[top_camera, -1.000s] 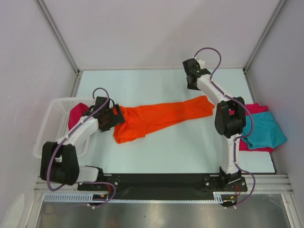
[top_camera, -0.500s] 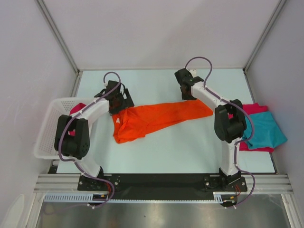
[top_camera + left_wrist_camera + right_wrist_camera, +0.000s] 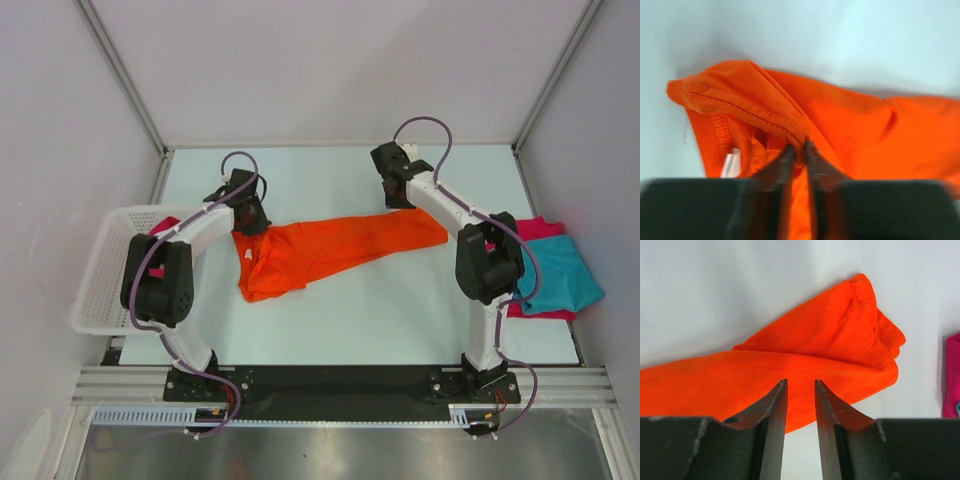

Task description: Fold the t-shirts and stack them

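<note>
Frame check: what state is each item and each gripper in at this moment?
orange t-shirt: unfolded, bunched into a long strip, one end pinched.
left gripper: shut on the orange t-shirt near its collar.
right gripper: open, over the shirt's other end, holding nothing.
teal t-shirt: lying on top of a crimson t-shirt.
white mesh basket: upright, with crimson cloth inside.
</note>
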Controlling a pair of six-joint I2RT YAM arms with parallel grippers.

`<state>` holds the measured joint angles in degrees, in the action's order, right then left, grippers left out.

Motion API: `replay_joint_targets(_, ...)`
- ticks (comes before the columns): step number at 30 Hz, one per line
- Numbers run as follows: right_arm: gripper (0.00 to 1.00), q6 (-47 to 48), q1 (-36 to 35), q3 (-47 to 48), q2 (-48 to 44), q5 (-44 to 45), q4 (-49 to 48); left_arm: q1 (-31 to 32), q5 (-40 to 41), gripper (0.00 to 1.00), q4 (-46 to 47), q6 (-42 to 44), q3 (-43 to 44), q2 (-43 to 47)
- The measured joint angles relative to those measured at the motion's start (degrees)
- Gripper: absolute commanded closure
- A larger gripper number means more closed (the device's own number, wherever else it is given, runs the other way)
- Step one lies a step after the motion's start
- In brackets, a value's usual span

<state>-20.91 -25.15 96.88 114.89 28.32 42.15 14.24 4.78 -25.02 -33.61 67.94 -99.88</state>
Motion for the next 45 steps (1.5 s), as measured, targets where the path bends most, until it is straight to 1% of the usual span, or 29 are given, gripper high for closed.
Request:
replay_joint_targets(11, 0.68, -0.02, -0.02, -2.93, -1.14, 0.79, -0.04, 0.0, 1.36, 1.0, -1.42, 0.63, -2.64, 1.33)
replay_joint_targets(14, 0.69, -0.04, -0.02, -3.34, -1.14, 0.7, -0.31, 0.0, 2.27, 1.0, -2.67, 0.63, -3.93, 3.3)
replay_joint_targets(21, 0.69, -0.28, -0.09, -3.67, -1.11, -0.76, -1.14, -0.76, 5.05, 1.0, -5.84, 0.61, -7.96, 10.99)
replay_joint_targets(24, 0.69, -0.46, -0.33, -3.65, -0.9, -1.4, -1.73, -2.23, 5.64, 0.8, -6.75, 0.63, -9.77, 13.42)
replay_joint_targets(25, 0.69, -0.46, -0.46, -3.63, -0.72, -1.64, -1.86, -2.91, 5.75, 0.68, -7.1, 0.76, -10.27, 13.92)
replay_joint_targets(26, 0.69, -0.48, -0.59, -3.63, -0.5, -1.84, -1.92, -3.52, 5.88, 0.64, -7.37, 0.87, -10.78, 14.32)
replay_joint_targets(27, 0.69, -0.48, -0.81, -3.5, -0.09, -1.99, -1.99, -4.02, 6.1, 0.57, -7.69, 1.01, -11.15, 14.56)
replay_joint_targets(28, 0.69, -0.48, -0.96, -3.5, 0.22, -2.19, -2.08, -4.39, 6.27, 0.38, -7.93, 1.05, -11.5, 14.75)
replay_joint_targets(29, 0.69, -0.48, -1.14, -3.48, 0.68, -2.34, -2.12, -4.7, 6.51, 0.27, -8.13, 1.11, -11.82, 14.84)
replay_joint_targets(31, 0.69, -0.48, -1.33, -3.45, 1.25, -2.54, -2.12, -4.94, 6.82, 0.09, -8.76, 1.46, -12.15, 15.02)
replay_joint_targets(32, 0.69, -0.48, -1.38, -3.45, 1.53, -2.6, -2.12, -4.98, 6.93, 0.05, -8.92, 1.36, -12.2, 15.08)
replay_joint_targets(33, 0.69, -0.48, -1.4, -3.45, 1.73, -2.69, -2.12, -5.03, 7.02, 0.01, -9.01, 1.31, -12.2, 15.17)
replay_joint_targets(34, 0.68, -0.48, -1.44, -3.43, 1.81, -2.69, -2.1, -5.01, 7.06, 0.0, -9.05, 1.2, -12.2, 15.28)
replay_joint_targets(38, 0.67, -0.46, -1.49, -3.43, 1.81, -2.54, -2.1, -5.01, 6.93, 0.01, -9.25, 1.03, -11.96, 15.65)
replay_joint_targets(41, 0.67, -0.48, -1.33, -3.43, 1.81, -2.45, -2.08, -4.61, 6.56, 0.01, -9.9, 1.03, -10.23, 15.67)
replay_joint_targets(45, 0.67, -0.48, -0.98, -3.43, 1.81, -2.49, -2.08, -2.38, 5.73, 0.0, -9.77, 0.92, -6.84, 15.67)
